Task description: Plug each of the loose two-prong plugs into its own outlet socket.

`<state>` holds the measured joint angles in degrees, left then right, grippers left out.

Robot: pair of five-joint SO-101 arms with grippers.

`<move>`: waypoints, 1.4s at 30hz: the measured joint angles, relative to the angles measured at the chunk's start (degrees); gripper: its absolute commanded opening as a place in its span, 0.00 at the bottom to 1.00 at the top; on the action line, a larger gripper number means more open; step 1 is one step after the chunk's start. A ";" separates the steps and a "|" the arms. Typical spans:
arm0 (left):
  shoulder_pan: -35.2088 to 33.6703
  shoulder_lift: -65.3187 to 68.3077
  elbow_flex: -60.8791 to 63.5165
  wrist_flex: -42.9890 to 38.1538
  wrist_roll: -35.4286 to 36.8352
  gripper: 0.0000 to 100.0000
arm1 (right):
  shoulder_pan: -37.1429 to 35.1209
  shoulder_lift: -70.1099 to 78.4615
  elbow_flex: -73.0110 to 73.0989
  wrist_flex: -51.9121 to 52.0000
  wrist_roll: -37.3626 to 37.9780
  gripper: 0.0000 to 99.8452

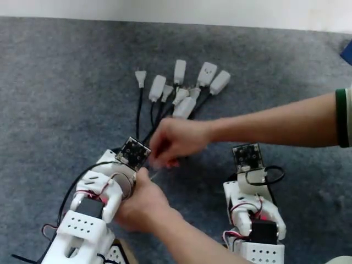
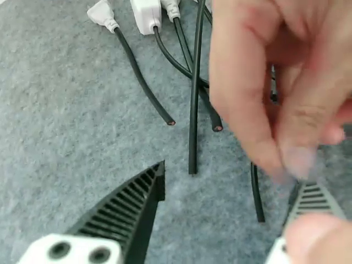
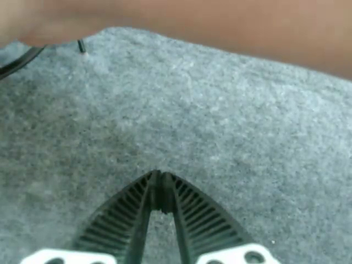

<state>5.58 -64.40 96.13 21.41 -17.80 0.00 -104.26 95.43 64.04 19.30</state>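
Observation:
Several white two-prong plugs (image 1: 184,88) on short black cables (image 1: 148,124) lie fanned out at the back middle of the grey carpet. In the left wrist view three of the plugs (image 2: 146,11) and the cut cable ends (image 2: 192,165) lie beyond my left gripper (image 2: 230,177). It is open and holds nothing. A person's hand (image 2: 275,82) reaches to the tip of its right finger. A second hand (image 1: 143,206) holds the left arm (image 1: 93,203). My right gripper (image 3: 161,179) is shut on nothing, low over bare carpet.
The person's forearm (image 1: 275,124) crosses the table from the right, just beyond the right arm (image 1: 250,192); it shows as a band (image 3: 220,27) in the right wrist view. Grey carpet (image 1: 55,99) covers the table.

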 measured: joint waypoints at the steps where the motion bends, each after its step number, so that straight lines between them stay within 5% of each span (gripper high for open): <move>1: 0.00 0.00 0.00 0.00 0.00 0.34 | 0.00 0.00 0.00 0.00 0.00 0.01; 42: -0.26 0.79 0.00 0.62 -0.09 0.34 | 0.00 0.00 0.00 0.00 0.00 0.01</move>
<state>5.32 -63.60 96.13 22.02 -17.89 0.00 -104.26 95.43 64.04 19.30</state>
